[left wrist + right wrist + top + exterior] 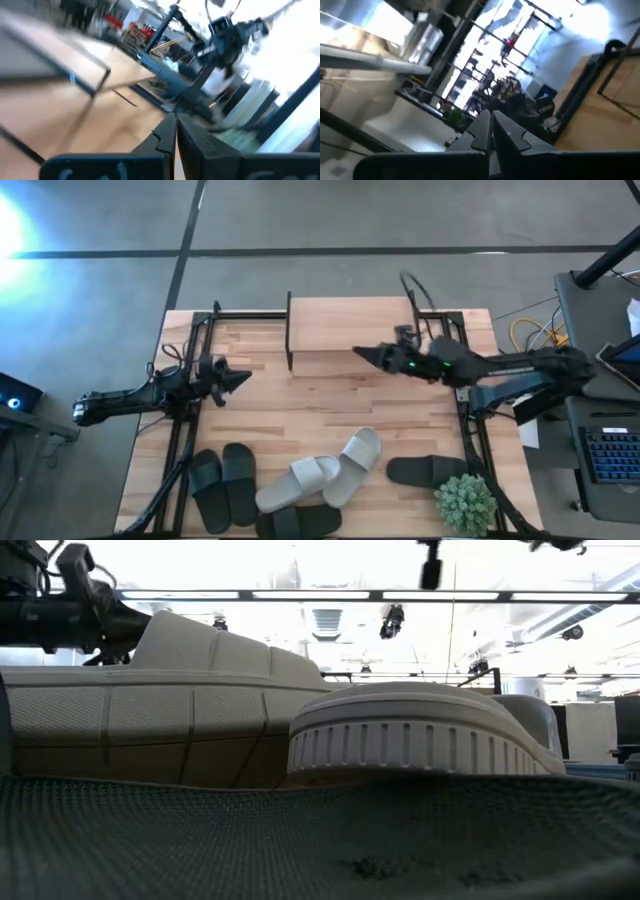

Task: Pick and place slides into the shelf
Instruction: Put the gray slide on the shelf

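Fingers pressed together and empty on both arms: our left gripper point(243, 379) hangs above the table's point(300, 405) left side, our right gripper point(360, 353) just in front of the shelf point(350, 325) at the far edge. We see the slides point(320, 477) well apart from both, along the near edge beside a potted plant point(465, 502). Only the low view meets them close, a black slide filling its bottom and two pale ones behind, one black slide cut off by the high view's edge.

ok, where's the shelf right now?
In the high view the shelf stands at the table's far edge, centred between the two arms, with the right gripper just at its front edge.
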Tool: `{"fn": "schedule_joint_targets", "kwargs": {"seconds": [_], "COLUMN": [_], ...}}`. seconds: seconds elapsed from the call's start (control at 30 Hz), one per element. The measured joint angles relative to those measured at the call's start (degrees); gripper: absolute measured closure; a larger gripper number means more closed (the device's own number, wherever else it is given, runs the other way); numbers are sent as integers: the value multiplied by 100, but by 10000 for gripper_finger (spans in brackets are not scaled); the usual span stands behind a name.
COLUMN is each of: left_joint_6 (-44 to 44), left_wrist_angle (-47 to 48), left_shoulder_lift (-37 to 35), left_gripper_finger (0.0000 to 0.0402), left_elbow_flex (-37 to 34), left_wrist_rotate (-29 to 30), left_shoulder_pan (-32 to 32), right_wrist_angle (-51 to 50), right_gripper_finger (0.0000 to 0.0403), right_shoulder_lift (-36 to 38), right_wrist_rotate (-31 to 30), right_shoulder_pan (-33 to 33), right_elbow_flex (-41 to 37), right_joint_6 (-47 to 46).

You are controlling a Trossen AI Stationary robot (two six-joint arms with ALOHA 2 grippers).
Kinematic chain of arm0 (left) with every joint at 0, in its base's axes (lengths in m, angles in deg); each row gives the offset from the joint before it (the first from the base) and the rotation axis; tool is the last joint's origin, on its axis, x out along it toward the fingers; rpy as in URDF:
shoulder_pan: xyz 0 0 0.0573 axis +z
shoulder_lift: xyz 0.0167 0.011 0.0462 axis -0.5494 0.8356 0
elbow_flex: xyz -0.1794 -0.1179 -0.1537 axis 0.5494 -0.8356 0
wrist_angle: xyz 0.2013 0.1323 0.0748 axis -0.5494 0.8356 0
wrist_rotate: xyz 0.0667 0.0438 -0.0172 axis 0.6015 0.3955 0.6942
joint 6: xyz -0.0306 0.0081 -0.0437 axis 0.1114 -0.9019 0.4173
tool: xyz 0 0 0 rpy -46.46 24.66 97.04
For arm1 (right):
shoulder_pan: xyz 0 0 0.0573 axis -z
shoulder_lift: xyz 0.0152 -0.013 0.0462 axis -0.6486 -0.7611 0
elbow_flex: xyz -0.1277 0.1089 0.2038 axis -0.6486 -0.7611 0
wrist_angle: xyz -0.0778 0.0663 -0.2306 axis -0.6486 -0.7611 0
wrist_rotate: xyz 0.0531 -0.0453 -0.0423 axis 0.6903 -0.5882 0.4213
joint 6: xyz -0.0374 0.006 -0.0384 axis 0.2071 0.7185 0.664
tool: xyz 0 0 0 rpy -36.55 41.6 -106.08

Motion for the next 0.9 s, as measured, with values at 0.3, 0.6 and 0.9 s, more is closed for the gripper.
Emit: {"fn": "schedule_joint_targets", "kwargs": {"seconds": [0.3, 0.6, 0.9], "left_joint_6": [1267, 1116, 1394], "left_wrist_angle": [-547, -1589, -2595], "left_shoulder_lift": [-9, -4, 68], "left_gripper_finger": [402, 402, 402], "left_elbow_flex": [1, 1, 2], "left_wrist_rotate": [-3, 311, 56], "left_shoulder_pan": [0, 4, 2], "right_wrist_angle": [-721, -852, -3578], "right_gripper_finger": [390, 390, 390], "right_shoulder_lift": [-1391, -2143, -2984], "right_wrist_rotate": [841, 2389, 2347], "right_shoulder_pan": [42, 31, 36], "right_elbow_flex": [1334, 2545, 3974], "right_joint_6": [-406, 15, 841]}}
